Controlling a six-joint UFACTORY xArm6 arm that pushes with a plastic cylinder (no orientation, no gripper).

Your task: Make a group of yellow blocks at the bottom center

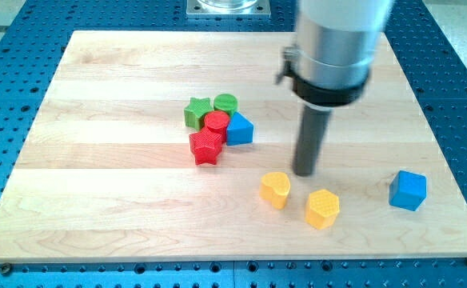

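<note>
Two yellow blocks lie near the view's bottom centre, a little right of middle: a yellow heart-shaped block [275, 190] and a yellow hexagon block [322, 209], a small gap apart. My tip [304, 173] rests on the board just above and between them, slightly up and right of the heart block and not touching either. The rod hangs from the grey arm body at the view's top right.
A cluster sits left of the tip: a green star [197, 112], a green cylinder [225, 104], a red cylinder [216, 122], a red star [206, 148] and a blue block [240, 129]. A blue cube [409, 190] lies at the right. The wooden board [97, 192] ends near the bottom.
</note>
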